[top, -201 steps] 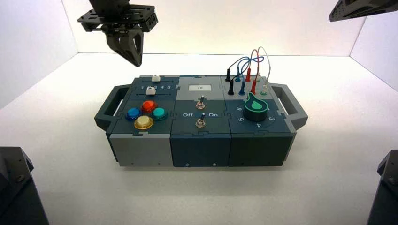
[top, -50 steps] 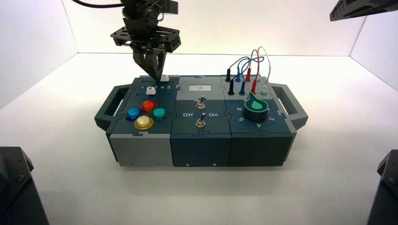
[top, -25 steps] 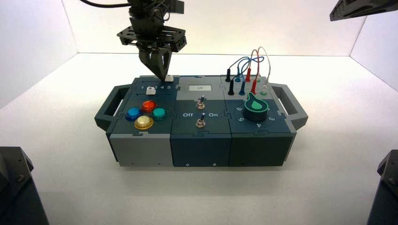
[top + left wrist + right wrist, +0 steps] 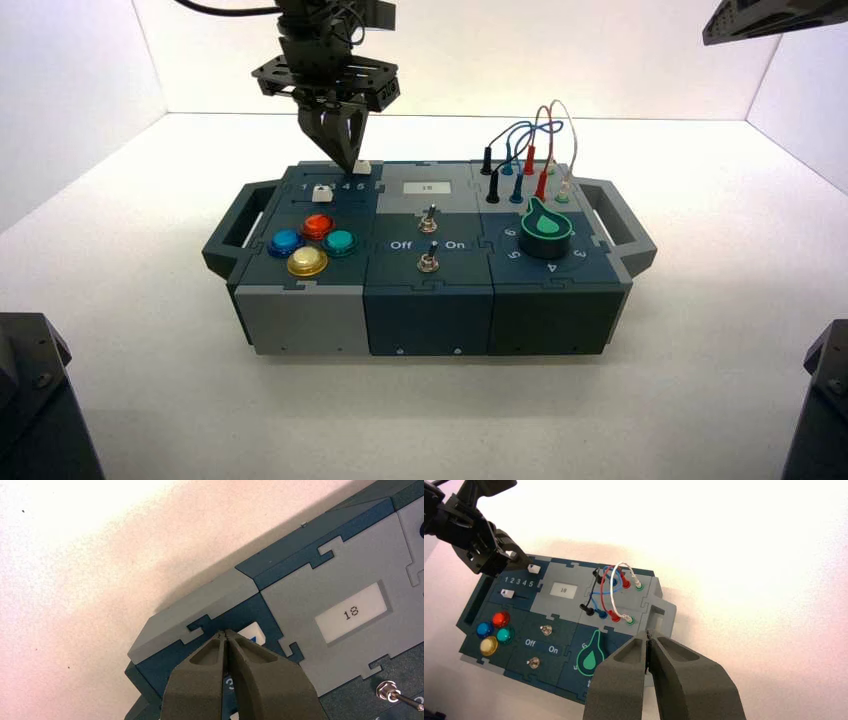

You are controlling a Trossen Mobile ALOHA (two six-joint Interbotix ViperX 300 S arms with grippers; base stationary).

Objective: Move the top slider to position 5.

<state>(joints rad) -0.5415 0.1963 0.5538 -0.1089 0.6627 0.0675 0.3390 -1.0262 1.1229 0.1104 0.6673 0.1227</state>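
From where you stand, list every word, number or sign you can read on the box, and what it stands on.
"18": display
"1 2 3 4 5": panel between the two white sliders
"Off", "On": dark switch panel
"6", "5", "4", "3": around the green-edged knob; any others there are hidden or unclear.

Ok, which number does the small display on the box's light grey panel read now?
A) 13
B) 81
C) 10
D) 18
D: the pale rectangular display on the light grey panel shows the dark digits 18.
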